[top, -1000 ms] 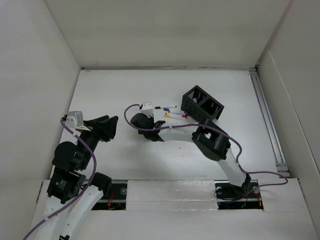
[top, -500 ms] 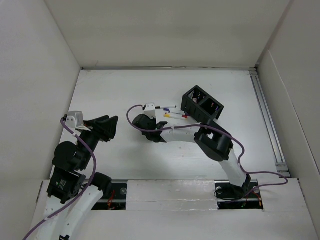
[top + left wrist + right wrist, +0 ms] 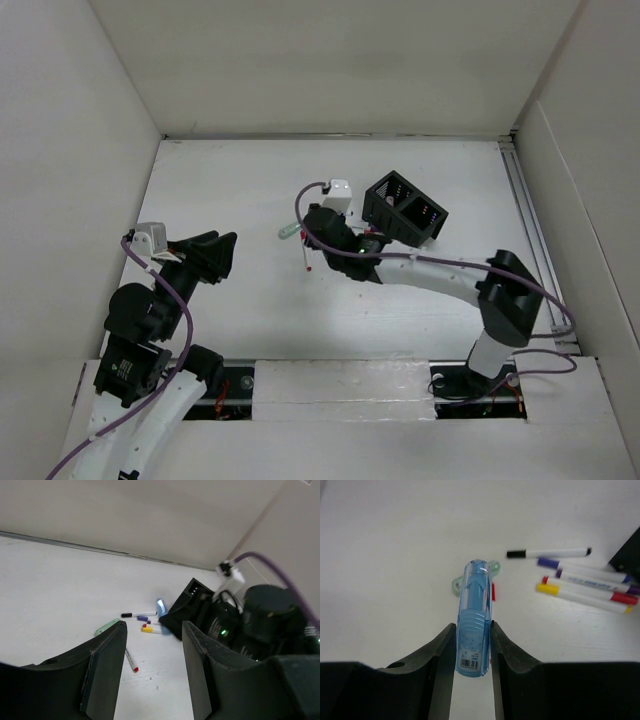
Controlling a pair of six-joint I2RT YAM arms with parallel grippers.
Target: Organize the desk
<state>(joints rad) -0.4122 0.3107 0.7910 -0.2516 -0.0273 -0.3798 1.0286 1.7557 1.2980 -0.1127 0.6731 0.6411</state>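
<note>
– Looking down on the white desk (image 3: 220,180), which fills the view between white walls; what is on the left?
– The left hand (image 3: 154,632) hangs over the desk's left side; its fingers are partly spread and hold nothing.
– And toward the middle?
– A red-capped pen (image 3: 306,257) and a pale green piece (image 3: 288,231) lie loose; just right of them the right hand (image 3: 471,630) appears lifted off the desk, fingers closed firmly on a blue plastic dispenser (image 3: 475,595), gripped at its label end; five markers (image 3: 580,582) lie on the desk beyond it; the black mesh organizer (image 3: 405,208) sits at an angle just beside them.
– How should the carry go?
– The dispenser probably belongs in the organizer; hold it level with a steady grip; clear the near wall; centre over one compartment; lower before letting go; a release from high up could bounce it out or shove the organizer.
</note>
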